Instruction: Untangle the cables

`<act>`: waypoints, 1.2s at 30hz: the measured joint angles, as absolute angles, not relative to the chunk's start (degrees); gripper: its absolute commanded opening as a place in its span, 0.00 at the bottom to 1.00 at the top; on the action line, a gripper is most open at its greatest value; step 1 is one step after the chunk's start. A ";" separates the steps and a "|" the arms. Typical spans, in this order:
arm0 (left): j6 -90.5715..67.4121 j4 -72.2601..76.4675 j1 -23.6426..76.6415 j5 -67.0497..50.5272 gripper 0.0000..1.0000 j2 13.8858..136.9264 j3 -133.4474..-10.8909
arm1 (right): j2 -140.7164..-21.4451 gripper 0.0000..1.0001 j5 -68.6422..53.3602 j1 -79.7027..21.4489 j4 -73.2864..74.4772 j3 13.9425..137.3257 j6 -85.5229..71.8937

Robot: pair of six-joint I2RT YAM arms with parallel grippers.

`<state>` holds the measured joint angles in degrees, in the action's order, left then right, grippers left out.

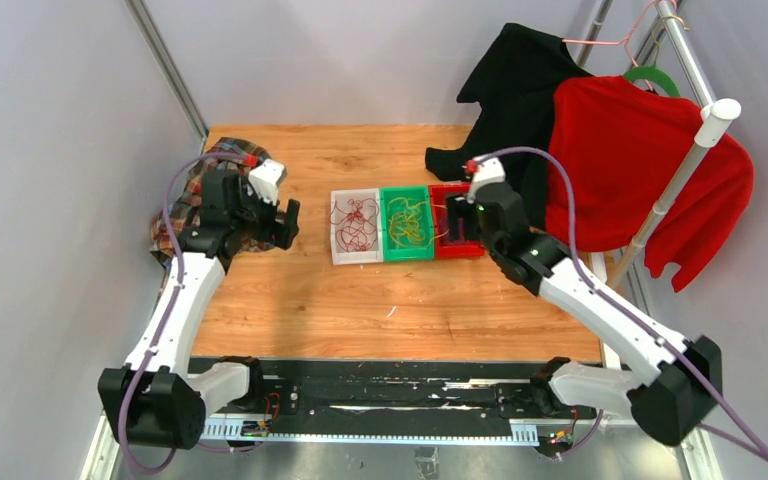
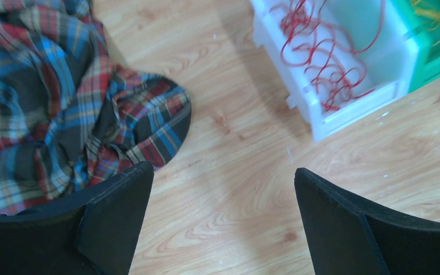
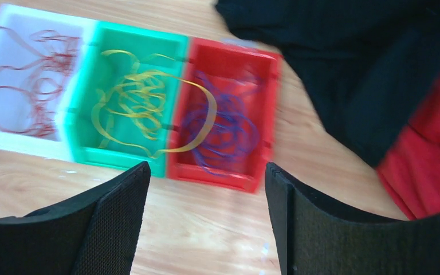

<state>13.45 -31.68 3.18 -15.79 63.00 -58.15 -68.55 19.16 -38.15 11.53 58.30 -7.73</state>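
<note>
Three small bins stand in a row mid-table. The white bin (image 1: 338,250) holds dark red cables (image 1: 355,222) (image 3: 40,86). Yellow cables (image 1: 406,222) (image 3: 137,103) fill the green bin (image 3: 120,156), and one yellow loop hangs over into the red bin (image 3: 217,175) on top of purple cables (image 3: 229,126). My right gripper (image 1: 460,218) (image 3: 206,167) hovers open at the red bin's near side, with nothing between its fingers. My left gripper (image 1: 287,225) (image 2: 222,172) stands wide open over bare wood left of the white bin (image 2: 349,114), holding nothing.
A crumpled plaid cloth (image 1: 195,195) (image 2: 40,97) lies right behind the left gripper. A black garment (image 1: 510,90) (image 3: 344,69) spills onto the table's back right corner. Beside it a red garment (image 1: 630,170) hangs on a white rack pole (image 1: 680,180).
</note>
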 measured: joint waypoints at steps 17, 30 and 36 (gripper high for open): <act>11.94 11.60 1.93 -11.94 0.98 59.59 -22.35 | -51.59 0.83 43.70 -18.94 2.83 21.91 -9.78; 9.91 39.07 1.93 -9.82 0.98 66.74 -12.19 | -59.33 0.83 40.71 -11.11 -26.22 11.49 -6.96; 7.51 51.92 1.93 -9.17 0.98 75.96 -11.62 | -65.23 0.83 35.75 -7.07 -38.48 11.35 -4.82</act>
